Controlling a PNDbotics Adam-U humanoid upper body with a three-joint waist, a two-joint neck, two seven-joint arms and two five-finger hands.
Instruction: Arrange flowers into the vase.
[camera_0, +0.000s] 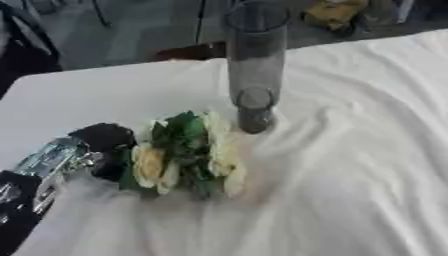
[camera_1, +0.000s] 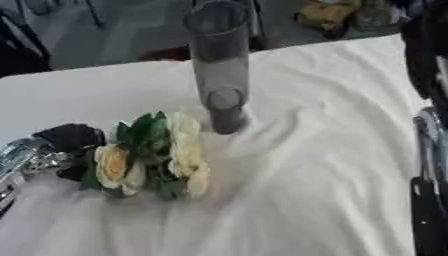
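Cream and yellow blooms with dark leaves make up the bunch of flowers (camera_0: 185, 155), lying on the white-draped table (camera_0: 350, 165) toward its left edge; the left hand (camera_0: 103, 145) sits right against the bunch's left side, though whether its fingers clasp the stems I cannot tell; the tall grey glass vase (camera_0: 255, 65) stands upright just beyond, toward the far edge; the lift likely runs up and away; the right hand is at the right edge of view.

A tall grey glass vase (camera_0: 255, 65) stands upright just behind cream flowers (camera_0: 185, 152) lying on white cloth.
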